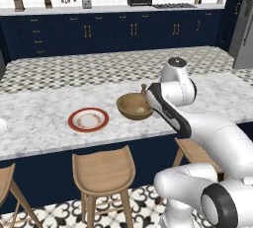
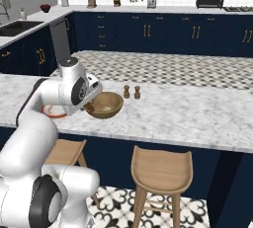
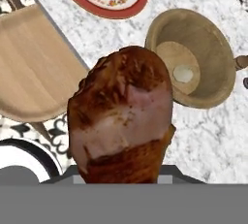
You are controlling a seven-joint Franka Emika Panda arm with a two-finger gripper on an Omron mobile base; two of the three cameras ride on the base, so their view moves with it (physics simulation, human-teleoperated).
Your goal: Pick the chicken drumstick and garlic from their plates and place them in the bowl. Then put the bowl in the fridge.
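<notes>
Reddish-brown, club-shaped chicken drumstick (image 3: 123, 116) sits large in the hand view, right at the camera, its narrow end down where the finger tips would rise — the tips themselves are covered by the meat. The two-finger gripper (image 2: 90, 106) is pinched on the drumstick; in the right base view a small brown bit shows under the hand, beside the near rim of the bowl.

Deep round tan-brown wooden bowl (image 1: 134, 106) stands upright on the white-grey marbled counter (image 1: 44, 118). Inside it, on the bottom, lies the small pale beige garlic bulb (image 3: 183, 73).

Cream plate with broad red-orange rim (image 1: 88, 119) lies flat on the counter, left of the bowl in the left base view, apart from it; nothing rests on its patterned centre.

Two small brown shakers (image 2: 131, 92) stand upright just behind the bowl. Light wooden stools (image 1: 103, 171) are tucked under the counter's near edge.

Grey stainless-steel fridge (image 1: 243, 34) — seen at the far right of the left base view, well apart from the counter work.
</notes>
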